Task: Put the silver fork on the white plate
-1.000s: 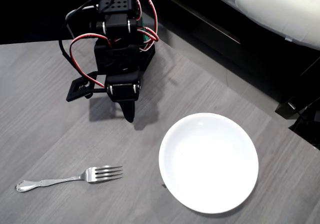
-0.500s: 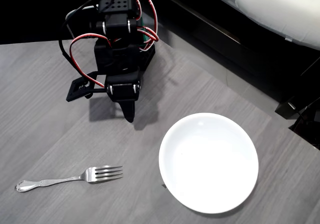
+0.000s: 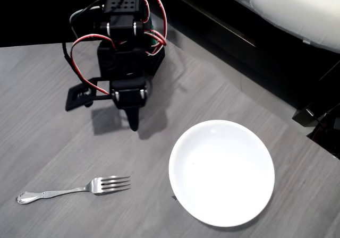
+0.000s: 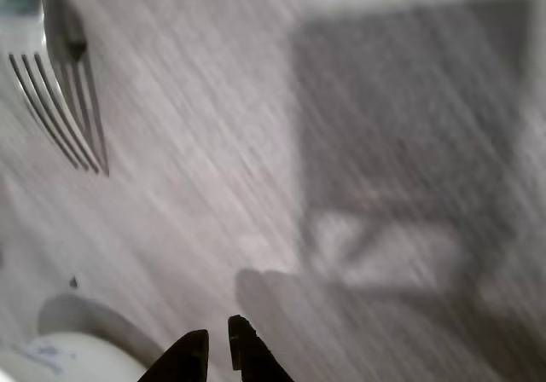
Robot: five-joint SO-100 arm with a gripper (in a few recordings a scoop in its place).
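silver fork (image 3: 74, 189) on table (image 3: 42, 116), white plate (image 3: 221, 171) w/ nothing in it

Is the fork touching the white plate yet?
Apart. The overhead view shows the fork lying on the grey table left of the plate, with bare tabletop between its tines and the plate's rim.

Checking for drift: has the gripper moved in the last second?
Yes. In the overhead view the gripper has shifted slightly left, away from the plate; the fork hasn't moved.

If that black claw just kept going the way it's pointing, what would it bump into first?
Probably the bare table. The gripper tips down toward it, with the fork off to one side and the plate to the other. Depth is hard to judge.
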